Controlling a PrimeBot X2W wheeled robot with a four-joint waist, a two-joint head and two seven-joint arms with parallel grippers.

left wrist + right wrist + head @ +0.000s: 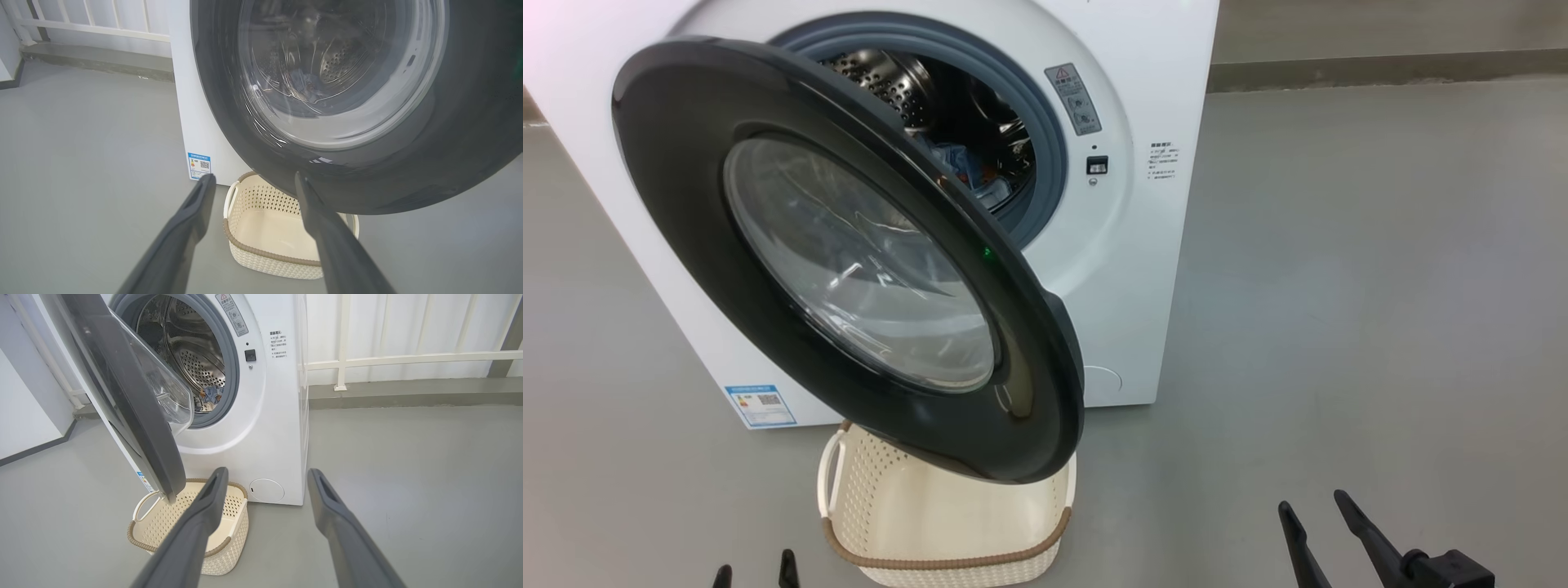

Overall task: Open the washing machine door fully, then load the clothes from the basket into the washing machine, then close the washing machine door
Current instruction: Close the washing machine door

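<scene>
Though ajar, door (849, 245) beyond left hand (755, 572)

Grey floor (1339, 286); white railing (408, 358) on grey kerb (408, 394)

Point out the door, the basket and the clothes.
door (678, 180): head view, black ring left of the glass
basket (269, 265): left wrist view, front wall under the rim
clothes (208, 394): right wrist view, middle of the blue fabric

We see a laundry area, bare and plain like a utility corner or balcony. A white front-loading washing machine (269, 437) stands on a smooth grey floor (408, 465), with a cream laundry basket (239, 535) just before it. Behind, a white railing (408, 358) runs above a low grey kerb (408, 394).
</scene>
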